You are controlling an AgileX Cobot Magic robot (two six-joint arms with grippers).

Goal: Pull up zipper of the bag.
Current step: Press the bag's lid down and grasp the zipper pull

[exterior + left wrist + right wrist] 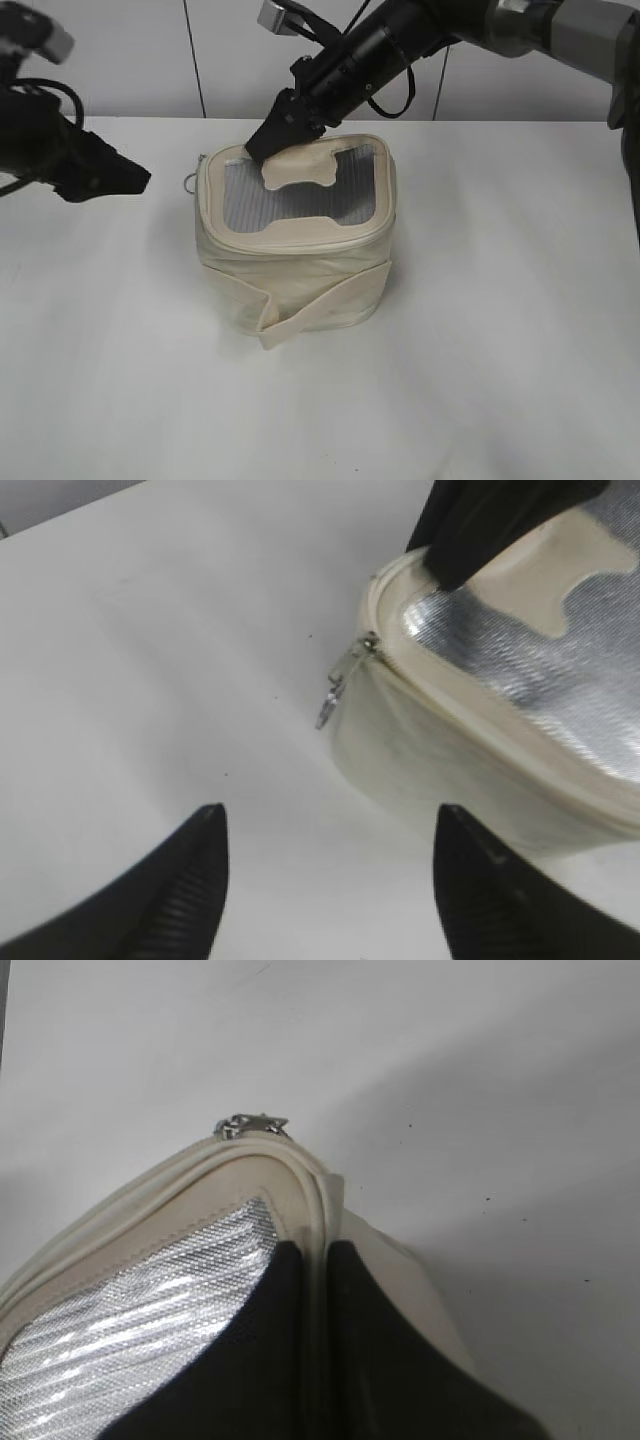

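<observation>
The cream-white boxy bag (300, 270) with a grey mesh top stands on the white table. Its cream zipper track runs round the top rim. The silver zipper pull with a ring (190, 183) hangs at the bag's far left corner; it also shows in the left wrist view (335, 690) and the right wrist view (252, 1125). My right gripper (262, 148) is shut on the bag's top rim at the back left edge (320, 1260). My left gripper (140, 180) is open and empty, just left of the bag, with the pull ahead of its jaws (325, 825).
The white table (500, 350) stretches round the bag. A pale wall with dark seams (195, 60) stands behind. A cream strap (320, 305) wraps the bag's front side.
</observation>
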